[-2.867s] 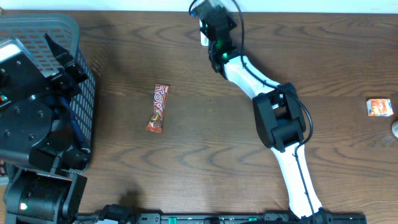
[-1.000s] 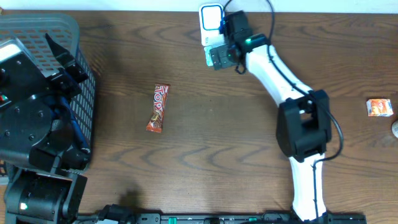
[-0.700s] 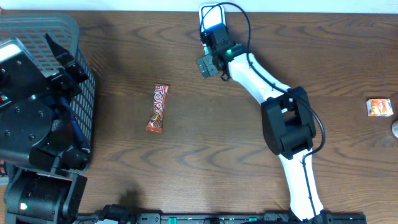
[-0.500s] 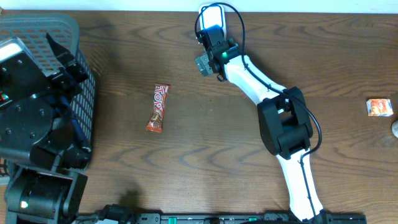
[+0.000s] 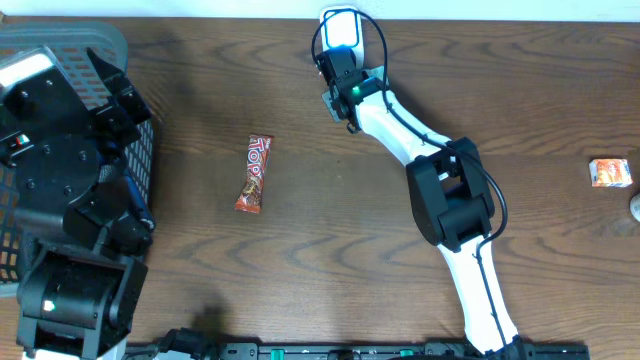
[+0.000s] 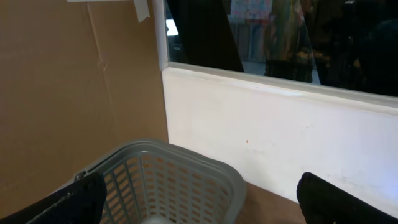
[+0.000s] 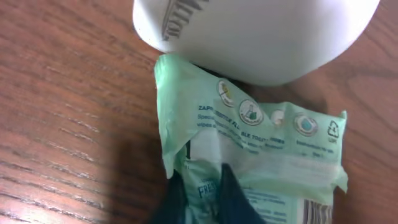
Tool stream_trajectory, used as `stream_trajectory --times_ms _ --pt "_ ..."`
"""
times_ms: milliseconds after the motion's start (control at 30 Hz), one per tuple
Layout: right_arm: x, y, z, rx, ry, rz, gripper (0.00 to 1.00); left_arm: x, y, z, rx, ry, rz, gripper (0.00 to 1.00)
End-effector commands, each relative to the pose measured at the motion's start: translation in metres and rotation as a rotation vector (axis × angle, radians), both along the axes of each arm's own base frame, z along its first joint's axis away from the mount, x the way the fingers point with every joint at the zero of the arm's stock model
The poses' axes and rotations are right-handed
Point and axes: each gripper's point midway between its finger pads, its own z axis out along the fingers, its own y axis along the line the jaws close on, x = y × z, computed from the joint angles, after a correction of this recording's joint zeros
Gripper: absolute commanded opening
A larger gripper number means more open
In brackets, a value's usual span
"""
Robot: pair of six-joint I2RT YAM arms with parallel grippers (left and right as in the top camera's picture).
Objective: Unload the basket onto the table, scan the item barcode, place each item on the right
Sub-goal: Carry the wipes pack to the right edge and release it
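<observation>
Overhead evenly lit, soft shadows on table (image 5: pixel 300 290); right wrist close-up sharp (dark shadow lower left).

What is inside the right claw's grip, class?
A pale green packet, pinched by the shut right claw beside the white scanner. The dark fingertips cover part of its print; its underside is hidden.

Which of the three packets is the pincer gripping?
The pale green packet by the white scanner, in the right pincer; the red bar and orange packet lie apart, untouched.

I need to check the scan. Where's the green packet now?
Overhead, the green packet is at the table's far middle, pinched by the right gripper, beside the white scanner.
</observation>
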Motion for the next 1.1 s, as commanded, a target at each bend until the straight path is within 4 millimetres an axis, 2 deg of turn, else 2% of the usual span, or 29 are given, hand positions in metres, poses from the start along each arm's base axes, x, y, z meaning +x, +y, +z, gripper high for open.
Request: stream_trajectory --times_ms 0,200,300,400,467,600,767,867,1067 --pt "-0.020 -0.026 -0.059 -0.020 0.142 -0.072 0.01 0.000 0.001 -0.002 -0.007 -0.001 0.005 0.98" --pt "-0.042 -0.058 -0.023 -0.013 0.225 -0.202 0.01 0.000 0.001 -0.002 -0.007 -0.002 0.005 0.98" --pt "-0.055 -0.085 0.000 -0.032 0.264 -0.275 0.01 0.000 0.001 -0.001 -0.007 -0.002 0.005 0.98" --pt "-0.065 -0.121 0.021 -0.066 0.276 -0.389 0.01 0.000 0.001 -0.001 -0.007 -0.003 0.005 0.98" --pt "-0.072 -0.152 0.032 -0.095 0.276 -0.500 0.01 0.000 0.001 -0.001 -0.007 -0.004 0.005 0.98" --pt "-0.087 -0.210 0.043 -0.155 0.304 -0.664 0.01 -0.001 0.001 -0.001 -0.008 -0.007 0.005 0.98" --pt "-0.108 -0.293 0.060 -0.312 0.293 -0.871 0.01 0.000 0.001 -0.001 -0.008 -0.007 0.005 0.98" --pt "-0.115 -0.331 0.067 -0.369 0.281 -0.945 0.01 0.000 0.001 -0.001 -0.008 -0.007 0.005 0.98" --pt "-0.126 -0.392 0.070 -0.363 0.266 -1.084 0.01 -0.001 0.001 -0.001 -0.008 -0.007 0.005 0.98"
